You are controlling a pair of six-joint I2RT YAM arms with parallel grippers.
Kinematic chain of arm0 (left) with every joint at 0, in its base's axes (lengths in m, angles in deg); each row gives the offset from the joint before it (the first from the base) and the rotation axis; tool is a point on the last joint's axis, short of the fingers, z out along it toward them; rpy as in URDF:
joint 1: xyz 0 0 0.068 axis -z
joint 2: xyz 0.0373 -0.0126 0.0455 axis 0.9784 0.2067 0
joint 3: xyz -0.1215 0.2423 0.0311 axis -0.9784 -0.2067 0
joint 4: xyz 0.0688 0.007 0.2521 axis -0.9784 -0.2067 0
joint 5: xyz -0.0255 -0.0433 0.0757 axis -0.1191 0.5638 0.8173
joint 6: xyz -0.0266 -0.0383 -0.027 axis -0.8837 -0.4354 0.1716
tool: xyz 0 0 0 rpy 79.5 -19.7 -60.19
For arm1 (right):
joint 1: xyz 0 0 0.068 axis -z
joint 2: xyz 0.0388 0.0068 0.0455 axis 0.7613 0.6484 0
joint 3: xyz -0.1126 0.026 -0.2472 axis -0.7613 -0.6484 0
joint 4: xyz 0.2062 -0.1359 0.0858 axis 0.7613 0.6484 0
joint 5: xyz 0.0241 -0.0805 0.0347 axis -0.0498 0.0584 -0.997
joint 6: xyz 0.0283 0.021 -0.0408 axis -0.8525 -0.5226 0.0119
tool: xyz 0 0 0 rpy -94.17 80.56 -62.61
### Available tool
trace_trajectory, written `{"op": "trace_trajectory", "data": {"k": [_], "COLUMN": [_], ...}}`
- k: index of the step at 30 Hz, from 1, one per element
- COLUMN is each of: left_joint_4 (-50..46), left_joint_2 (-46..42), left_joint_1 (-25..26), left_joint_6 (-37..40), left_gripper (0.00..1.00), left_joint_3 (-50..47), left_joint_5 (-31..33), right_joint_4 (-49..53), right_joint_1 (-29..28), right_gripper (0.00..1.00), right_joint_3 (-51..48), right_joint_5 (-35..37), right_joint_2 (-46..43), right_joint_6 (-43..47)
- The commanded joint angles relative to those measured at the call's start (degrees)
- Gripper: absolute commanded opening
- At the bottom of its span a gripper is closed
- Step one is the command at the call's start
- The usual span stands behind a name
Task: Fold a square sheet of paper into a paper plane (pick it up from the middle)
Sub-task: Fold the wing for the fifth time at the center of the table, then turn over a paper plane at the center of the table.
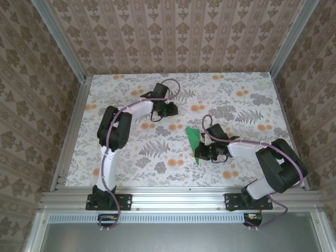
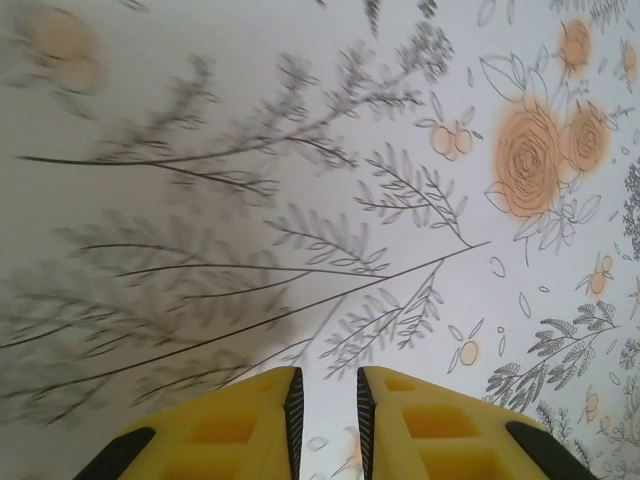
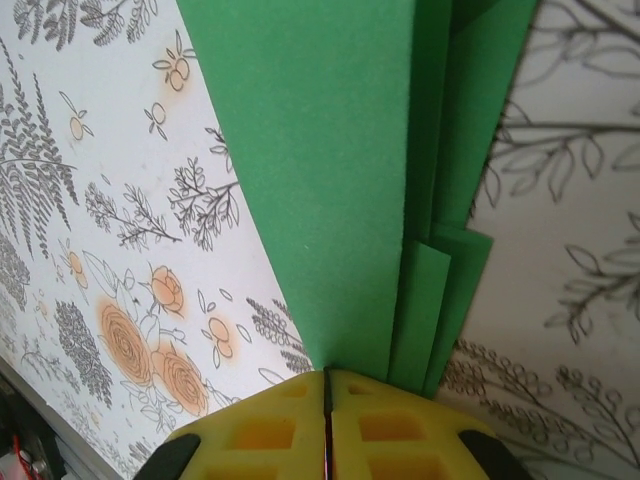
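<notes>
Green and folded to a slim point: paper plane (image 1: 193,140) a little right of centre in the top view, over the flowered table (image 1: 131,152). Met at its lower right side by the right end effector (image 1: 206,151); too small there to tell the grip. Left end effector (image 1: 172,109) well apart, in the upper middle of the frame.

From the left wrist: left end effector (image 2: 330,390) at the bottom edge, yellow fingers (image 2: 250,425) parted by a narrow gap, nothing between them, grey leaf print of the table (image 2: 300,150) beyond.

From the right wrist: right end effector (image 3: 327,385) at bottom centre, fingers pressed together, nothing between them, tips at the narrow end of the paper plane (image 3: 320,180). Several folded layers stepped on the right side, widening toward the upper edge of the frame. Orange flowers of the table (image 3: 100,150) at lower left.
</notes>
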Motion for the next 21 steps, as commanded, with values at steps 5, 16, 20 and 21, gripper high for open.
{"op": "trace_trajectory", "data": {"k": [5,16,20,21], "left_joint_4": [1.22,3.47,2.67,2.50], "left_joint_2": [-14.35,-27.22,-29.37,-29.52], "left_joint_1": [2.07,7.17,9.93,11.07], "left_joint_6": [0.63,-4.16,-5.56,-5.95], "left_gripper": [0.31,0.44,0.50,0.52], "left_joint_3": [-11.65,-27.62,-29.80,-29.99], "left_joint_5": [0.49,8.49,10.67,10.81], "right_joint_4": [7.31,18.60,19.99,20.06], "right_joint_1": [0.13,4.87,5.49,5.49], "right_gripper": [0.17,0.52,0.50,0.48], "right_joint_3": [6.89,13.80,15.76,16.12], "right_joint_5": [0.24,15.54,15.18,14.85], "right_joint_2": [-5.47,-14.13,-9.38,-7.91], "right_joint_6": [0.45,3.05,4.46,4.48]}}
